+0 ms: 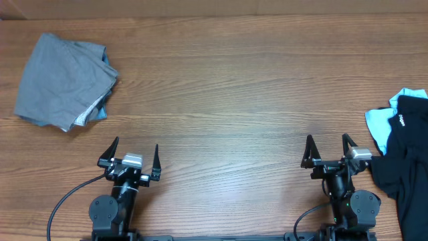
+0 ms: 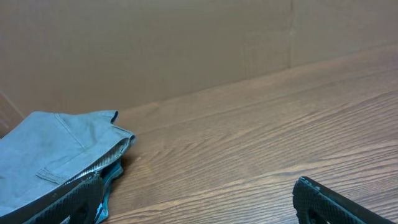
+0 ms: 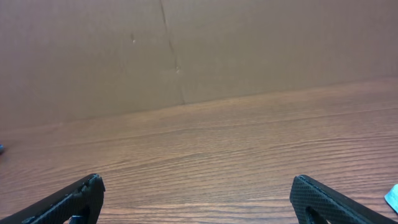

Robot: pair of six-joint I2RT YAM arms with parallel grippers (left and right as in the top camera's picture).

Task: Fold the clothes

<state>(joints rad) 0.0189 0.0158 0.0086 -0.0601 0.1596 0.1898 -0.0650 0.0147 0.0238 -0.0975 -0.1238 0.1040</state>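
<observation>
From overhead, we find the grey shorts point(image 1: 63, 80) at about ten o'clock on the counter point(image 1: 234, 87), well apart from both arms. They lie as a compact, roughly square bundle, layered on themselves, with a strip of blue cloth point(image 1: 100, 115) peeking out at their four o'clock edge. We judge the folding done or nearly so: the bundle looks tidy, nothing is being held, and the arms sit at the near edge. At most, squaring up the loose four o'clock corner is left. The left claw point(image 1: 136, 144) is at seven o'clock, its jaws spread wide and empty. The right claw point(image 1: 327, 138) at five o'clock is likewise agape with nothing between its fingers. At three to four o'clock a black garment point(image 1: 408, 167) and a light-blue garment point(image 1: 381, 124) lie heaped at the counter's edge, just beside the right arm.

From the left wrist, we see the shorts at nine o'clock: soft, plain grey fabric with a stitched pocket seam and a hemmed edge. The layers are stacked, and a ribbed lighter edge and blue cloth show beneath. The two fingers stand far apart, with bare wood between them.

From the right wrist, we see mostly bare counter ahead, a brown wall behind and a bit of light-blue cloth at the right edge. The fingers are wide apart, and the shorts are out of this view.
</observation>
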